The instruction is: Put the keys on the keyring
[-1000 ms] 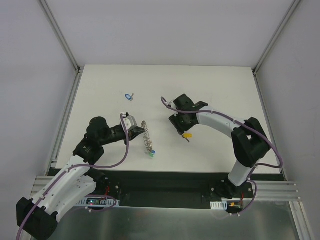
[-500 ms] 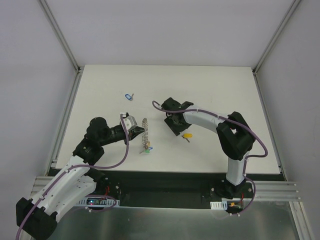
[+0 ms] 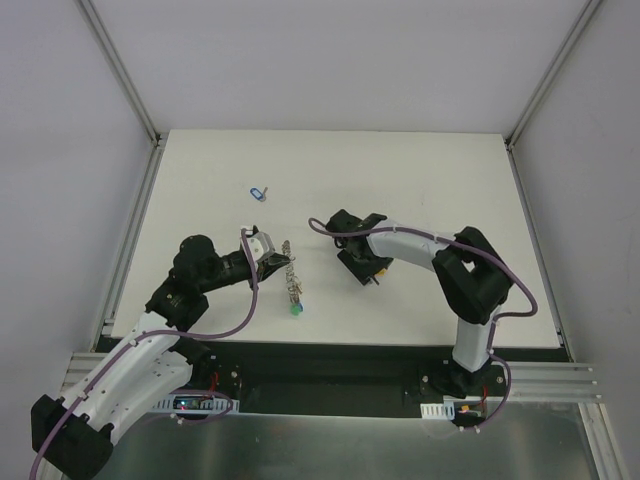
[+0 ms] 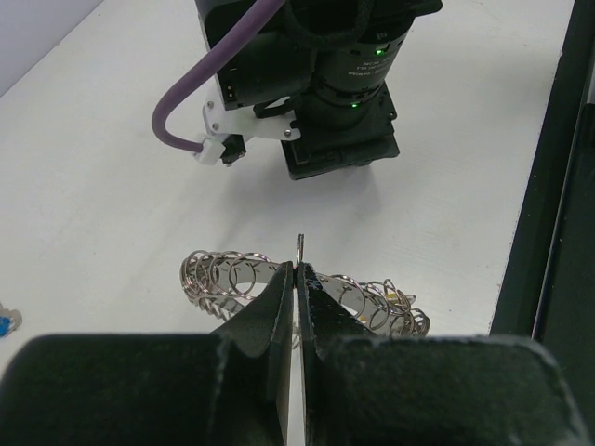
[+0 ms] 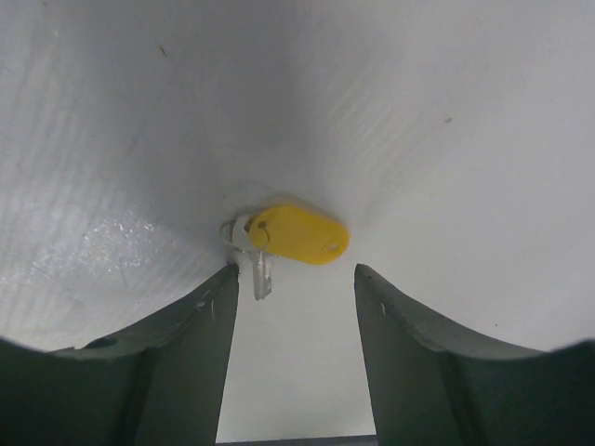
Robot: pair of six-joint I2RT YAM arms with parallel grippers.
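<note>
My left gripper point(image 3: 274, 263) is shut on the keyring point(image 3: 291, 276), a flat grey disc edged with silvery wire loops, and holds it on edge well above the table. In the left wrist view the closed jaws pinch the keyring point(image 4: 232, 274) at its rim. A green-tagged key point(image 3: 295, 310) sits at the ring's near end. My right gripper point(image 5: 293, 271) is open and low over the table. The yellow-tagged key point(image 5: 297, 234) lies just ahead of its fingertips point(image 5: 226, 279). From above, the yellow-tagged key point(image 3: 379, 271) peeks out beside the right gripper point(image 3: 362, 265). A blue-tagged key point(image 3: 258, 192) lies alone farther back.
The right arm's wrist and camera housing point(image 4: 325, 84) stand close beyond the keyring in the left wrist view. The white table point(image 3: 450, 200) is bounded by metal rails at both sides and a dark front edge point(image 4: 558, 232).
The right arm swung nearer and lower, bringing its gripper down over the yellow-tagged key, with its jaws slightly wider. The green-tagged key at the ring's end shifted a little. The left gripper stayed put.
</note>
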